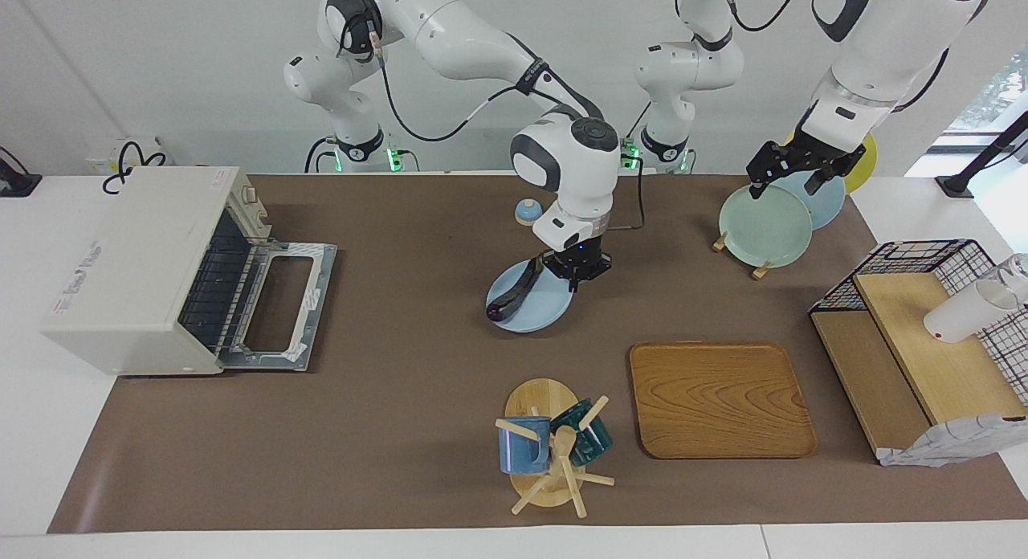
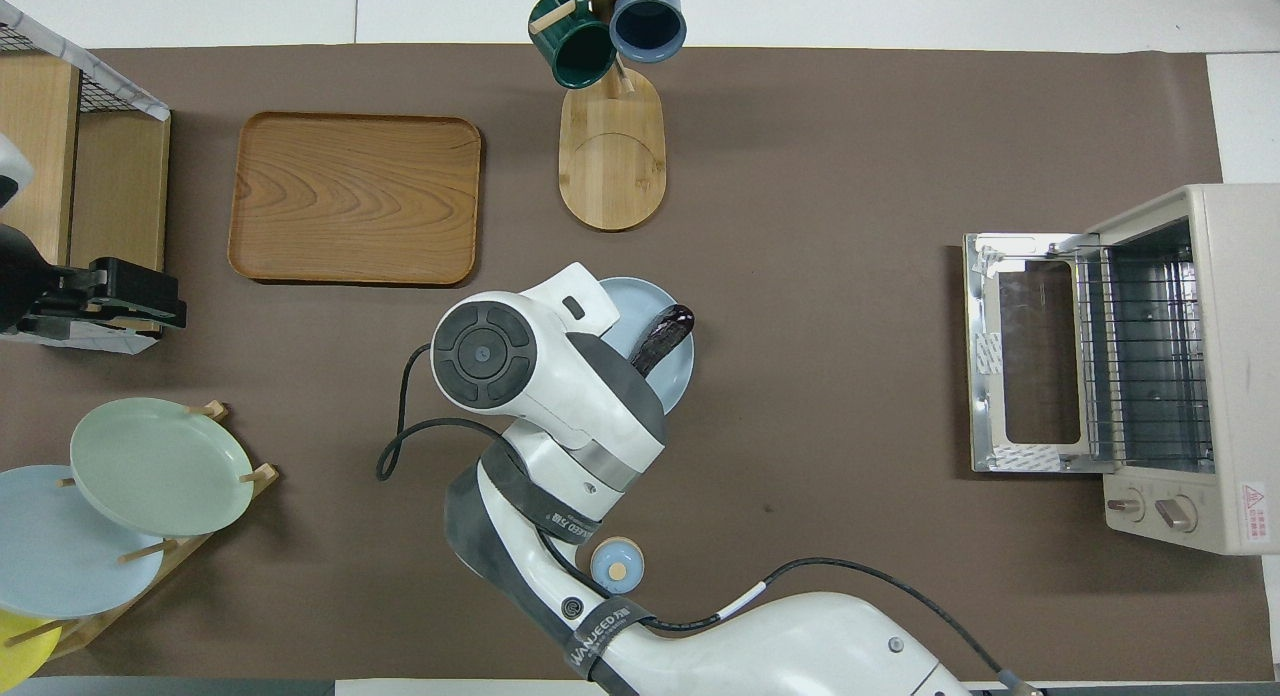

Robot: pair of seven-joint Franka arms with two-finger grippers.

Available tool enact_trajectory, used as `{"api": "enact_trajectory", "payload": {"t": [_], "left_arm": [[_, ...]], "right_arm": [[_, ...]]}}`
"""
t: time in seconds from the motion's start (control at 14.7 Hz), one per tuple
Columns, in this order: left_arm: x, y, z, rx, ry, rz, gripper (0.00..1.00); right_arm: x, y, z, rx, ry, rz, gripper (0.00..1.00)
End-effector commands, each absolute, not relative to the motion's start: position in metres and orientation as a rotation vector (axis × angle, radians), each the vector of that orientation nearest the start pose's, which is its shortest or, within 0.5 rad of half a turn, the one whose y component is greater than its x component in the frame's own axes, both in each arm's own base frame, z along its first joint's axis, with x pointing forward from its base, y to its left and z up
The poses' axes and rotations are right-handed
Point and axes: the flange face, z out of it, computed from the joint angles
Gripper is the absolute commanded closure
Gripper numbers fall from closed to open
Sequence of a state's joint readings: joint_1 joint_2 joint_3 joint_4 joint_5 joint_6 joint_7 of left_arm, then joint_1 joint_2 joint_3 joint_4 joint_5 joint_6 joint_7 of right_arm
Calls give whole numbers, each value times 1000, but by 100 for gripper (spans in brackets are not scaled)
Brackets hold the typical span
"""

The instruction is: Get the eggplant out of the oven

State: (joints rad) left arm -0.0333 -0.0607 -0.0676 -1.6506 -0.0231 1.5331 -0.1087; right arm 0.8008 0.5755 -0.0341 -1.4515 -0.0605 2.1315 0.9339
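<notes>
The right gripper sits over the middle of the tabletop, fingers closed on the rim of a light blue plate, on the edge nearer the robots. Whether the plate is touching the brown mat or is a little above it cannot be read. On the plate lies the eggplant, stretched along the side toward the right arm's end of the table, its blunt end poking past the rim in the overhead view.

The oven stands at the right arm's end of the table, well apart from the plate, its door dropped flat and its rack bare.

The left gripper waits over the rack of standing plates near the corner at the left arm's end; its fingers are wide open.

The risk here is release: a one-sided rim grip lets the plate tip, and the overhanging eggplant could roll off if the plate lands tilted or drops.
</notes>
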Motion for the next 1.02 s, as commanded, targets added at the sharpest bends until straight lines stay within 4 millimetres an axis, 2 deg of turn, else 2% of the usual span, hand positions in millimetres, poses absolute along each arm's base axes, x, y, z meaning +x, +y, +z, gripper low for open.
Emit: {"api": "enact_trajectory", "payload": {"t": [0.0, 0.14, 0.27, 0.34, 0.41, 0.48, 0.61, 0.68, 0.75, 0.82, 0.89, 0.95], "left_arm": [[523, -54, 617, -3149, -20, 92, 0], [523, -54, 617, -3149, -20, 92, 0], [523, -54, 617, -3149, -20, 92, 0], [523, -54, 617, -3149, -20, 92, 0], [523, -54, 617, -3148, -20, 94, 0], [522, -55, 618, -3148, -24, 94, 0], [523, -60, 618, -3149, -13, 85, 0], [523, -60, 617, -3149, -10, 84, 0], [522, -63, 615, -3148, -1, 89, 0], [520, -70, 611, -3146, 18, 92, 0], [515, -88, 607, -3147, 63, 80, 0], [511, -103, 597, -3144, 81, 80, 0]], "right_arm": [[519, 482, 348, -3063, 232, -194, 100], [524, 478, 345, -3033, 247, -219, 78], [524, 485, 356, -3020, 215, -245, 62], [529, 484, 367, -3019, 175, -254, 62], [533, 476, 368, -3055, 139, -233, 62], [544, 453, 380, -3084, 133, -222, 65], [568, 390, 404, -3154, 124, -143, 82], [576, 353, 406, -3198, 95, -65, 89], [587, 304, 399, -3221, 77, 2, 93], [587, 256, 386, -3234, 66, 66, 95], [584, 221, 365, -3234, 30, 90, 95], [575, 195, 343, -3225, -8, 83, 95]]}}
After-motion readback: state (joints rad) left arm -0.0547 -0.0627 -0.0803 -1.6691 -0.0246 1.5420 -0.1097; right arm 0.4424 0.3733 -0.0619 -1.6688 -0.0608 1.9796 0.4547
